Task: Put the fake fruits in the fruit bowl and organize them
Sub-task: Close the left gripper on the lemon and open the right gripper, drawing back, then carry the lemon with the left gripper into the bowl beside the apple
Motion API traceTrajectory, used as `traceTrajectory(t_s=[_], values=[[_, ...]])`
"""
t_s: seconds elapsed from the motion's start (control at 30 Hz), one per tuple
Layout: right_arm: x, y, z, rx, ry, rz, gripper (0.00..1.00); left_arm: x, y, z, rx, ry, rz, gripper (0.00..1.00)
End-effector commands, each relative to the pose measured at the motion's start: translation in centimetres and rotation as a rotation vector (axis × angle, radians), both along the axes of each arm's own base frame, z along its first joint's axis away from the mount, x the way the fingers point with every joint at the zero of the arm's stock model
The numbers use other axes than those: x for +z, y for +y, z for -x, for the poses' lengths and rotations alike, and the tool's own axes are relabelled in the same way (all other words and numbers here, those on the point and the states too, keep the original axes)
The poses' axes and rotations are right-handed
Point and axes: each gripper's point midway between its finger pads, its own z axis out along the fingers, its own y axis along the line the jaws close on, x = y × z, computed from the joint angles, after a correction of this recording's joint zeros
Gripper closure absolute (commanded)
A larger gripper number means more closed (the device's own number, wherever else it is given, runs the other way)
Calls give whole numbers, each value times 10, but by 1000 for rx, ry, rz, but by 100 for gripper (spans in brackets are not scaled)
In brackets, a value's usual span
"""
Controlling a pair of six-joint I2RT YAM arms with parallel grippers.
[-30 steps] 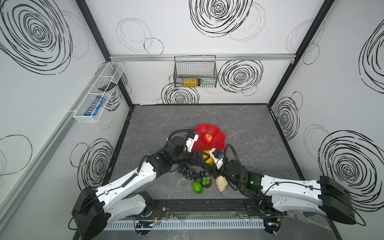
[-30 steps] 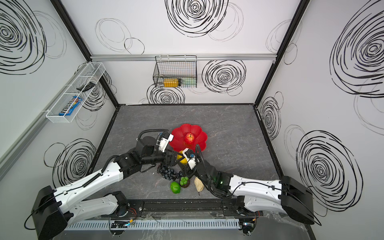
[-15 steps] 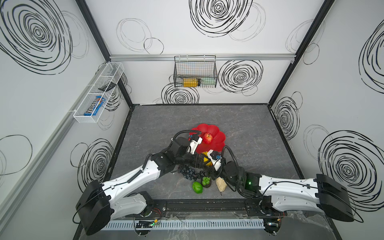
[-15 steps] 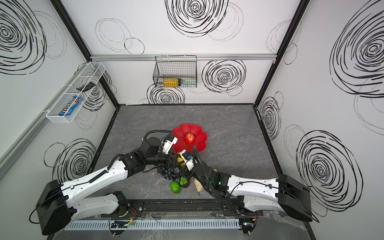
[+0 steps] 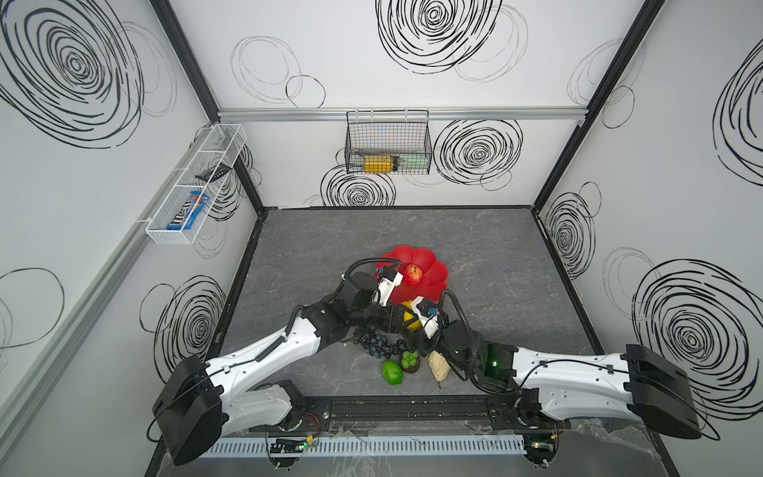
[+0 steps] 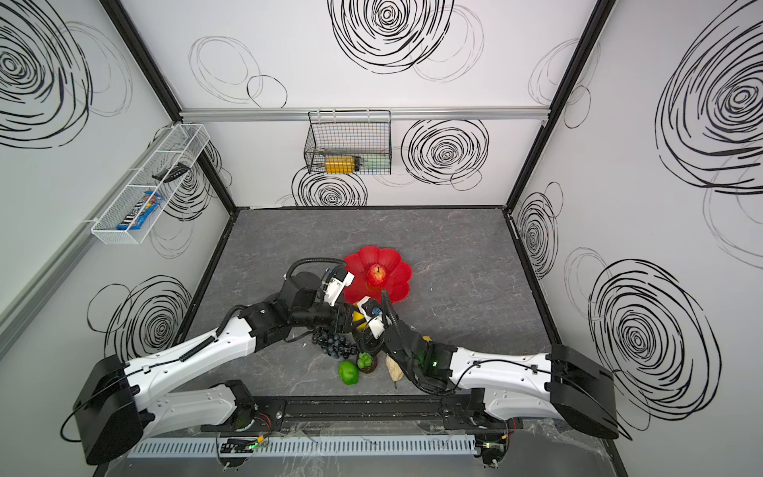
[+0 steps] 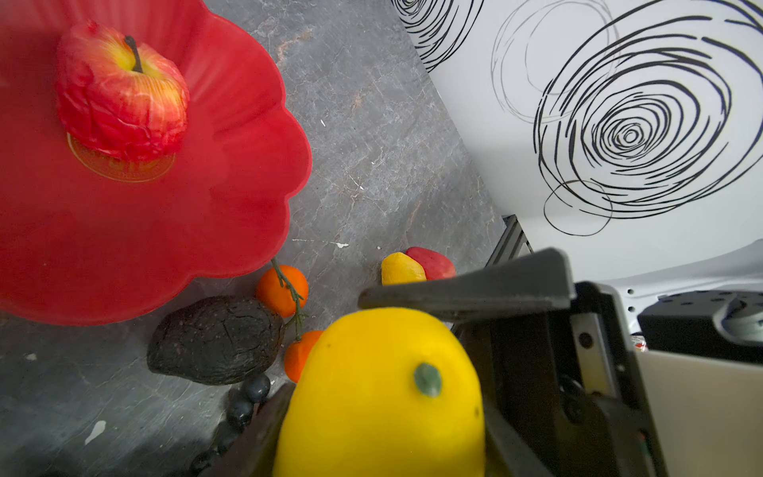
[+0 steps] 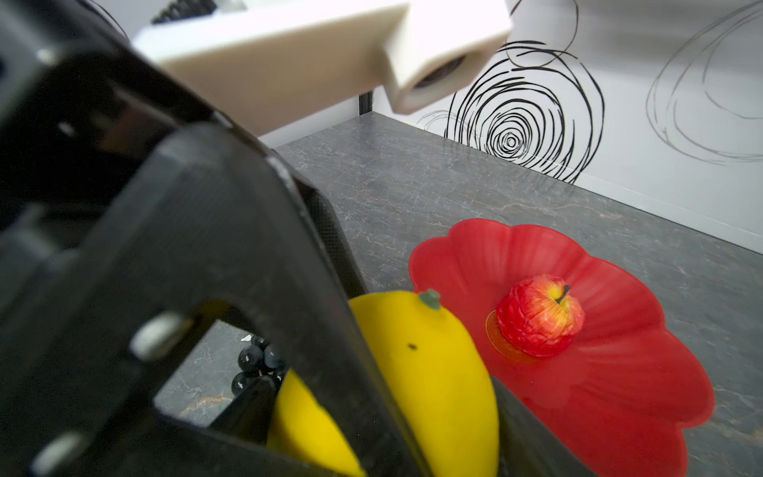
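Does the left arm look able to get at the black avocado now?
Probably not yet: the left gripper holds the lemon. The avocado itself lies uncovered beside the fruit bowl.

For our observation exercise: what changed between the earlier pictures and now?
The left pincer moved in toward the right pincer and closed on the yellow plastic lemon; whether the right one has released is unclear. The red plastic apple, red flower-shaped bowl and dark grape bunch stayed.
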Motion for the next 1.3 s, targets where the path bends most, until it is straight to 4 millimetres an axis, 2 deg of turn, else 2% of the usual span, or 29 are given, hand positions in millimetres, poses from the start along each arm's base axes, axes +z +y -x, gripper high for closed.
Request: traceTrajectory(t_s=[0.0, 0.17, 0.37, 0.57, 0.73, 0.93, 1.27], values=[[27, -6, -8, -75, -17, -76, 10, 16, 0, -19, 46, -64, 23, 49], [23, -27, -12, -151, -6, -64, 0, 7, 19, -48, 161, -107, -64, 49], [22, -59, -16, -234, -16, -70, 3, 1, 32, -84, 274, -136, -139, 49], [15, -105, -33, -366, 9, -92, 3, -12, 31, -126, 365, -142, -186, 49], [3, -129, -38, -395, 14, -135, 3, -33, 30, -159, 425, -98, -209, 50], [-5, -134, -36, -377, 0, -175, 3, -55, 36, -189, 503, -30, -210, 50], [-9, -132, -36, -361, 3, -176, 3, -82, 38, -214, 594, 59, -167, 49]])
